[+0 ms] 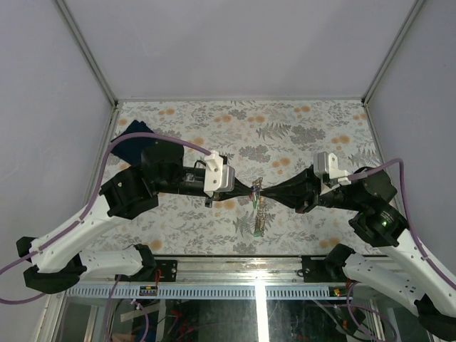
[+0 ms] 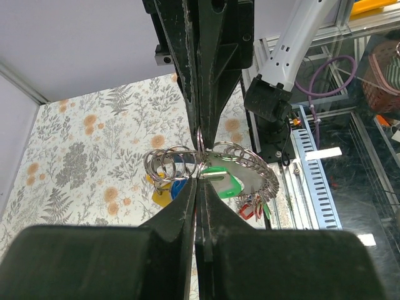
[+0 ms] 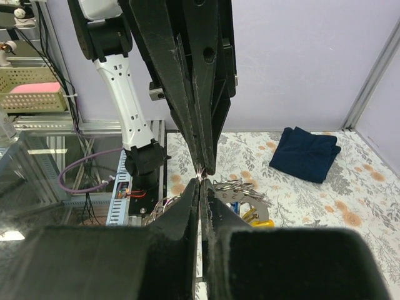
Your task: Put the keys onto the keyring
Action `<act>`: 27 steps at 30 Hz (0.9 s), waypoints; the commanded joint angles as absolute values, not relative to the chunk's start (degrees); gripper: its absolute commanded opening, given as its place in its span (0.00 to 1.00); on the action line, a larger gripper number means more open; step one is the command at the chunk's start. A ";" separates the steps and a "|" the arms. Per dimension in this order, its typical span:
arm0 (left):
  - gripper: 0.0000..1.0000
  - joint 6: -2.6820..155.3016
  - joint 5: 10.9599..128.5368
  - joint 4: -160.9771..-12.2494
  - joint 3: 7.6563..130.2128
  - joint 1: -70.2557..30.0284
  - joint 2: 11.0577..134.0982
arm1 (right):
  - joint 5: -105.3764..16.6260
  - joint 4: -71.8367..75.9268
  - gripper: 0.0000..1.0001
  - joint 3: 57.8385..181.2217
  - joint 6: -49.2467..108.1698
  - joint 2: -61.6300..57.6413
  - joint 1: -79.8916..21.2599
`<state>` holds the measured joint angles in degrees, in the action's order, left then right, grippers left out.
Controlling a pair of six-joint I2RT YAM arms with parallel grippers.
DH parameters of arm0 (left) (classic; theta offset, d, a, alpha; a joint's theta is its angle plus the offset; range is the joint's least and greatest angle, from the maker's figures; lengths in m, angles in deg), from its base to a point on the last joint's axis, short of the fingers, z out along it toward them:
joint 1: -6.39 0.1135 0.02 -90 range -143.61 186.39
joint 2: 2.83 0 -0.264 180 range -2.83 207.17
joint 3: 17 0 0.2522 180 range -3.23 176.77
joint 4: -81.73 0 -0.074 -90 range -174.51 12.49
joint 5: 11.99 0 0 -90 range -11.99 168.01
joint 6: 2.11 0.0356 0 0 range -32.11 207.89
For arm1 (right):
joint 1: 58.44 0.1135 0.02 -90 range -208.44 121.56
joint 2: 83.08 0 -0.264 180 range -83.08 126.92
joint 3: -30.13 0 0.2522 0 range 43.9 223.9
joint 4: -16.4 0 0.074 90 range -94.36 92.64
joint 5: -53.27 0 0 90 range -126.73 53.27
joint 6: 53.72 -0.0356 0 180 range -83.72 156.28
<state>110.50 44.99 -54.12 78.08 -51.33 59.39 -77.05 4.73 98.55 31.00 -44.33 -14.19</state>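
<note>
left gripper (image 2: 199, 180): you are pressing its jaws together on the keyring (image 2: 229, 150).
right gripper (image 3: 201, 185): you are pinching the same ring from the opposite side, tip to tip.
keys (image 2: 223, 182): hanging from the ring, dangling above the table (image 1: 306, 128).
cloth (image 3: 305, 154): lying at the far left corner.

Arms (image 1: 78, 235) white-shelled, black joints — purple cables (image 1: 171, 140), white wrist cameras (image 1: 217, 174), black tapered gripper fingers (image 2: 169, 219).
</note>
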 commanded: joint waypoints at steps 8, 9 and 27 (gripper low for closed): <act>0.00 109.96 43.33 -54.06 79.43 -51.36 62.02 | -78.01 13.85 0.00 99.83 29.25 -44.23 -14.18; 0.00 110.03 43.37 -54.14 79.48 -51.28 62.07 | -78.87 13.70 0.00 99.99 29.32 -43.94 -14.16; 0.16 108.58 43.13 -58.89 77.05 -51.34 58.38 | -77.57 9.05 0.00 100.31 32.74 -45.43 -14.21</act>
<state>110.11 44.30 -54.23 77.95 -51.33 60.22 -77.86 4.62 98.48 31.81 -44.38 -14.19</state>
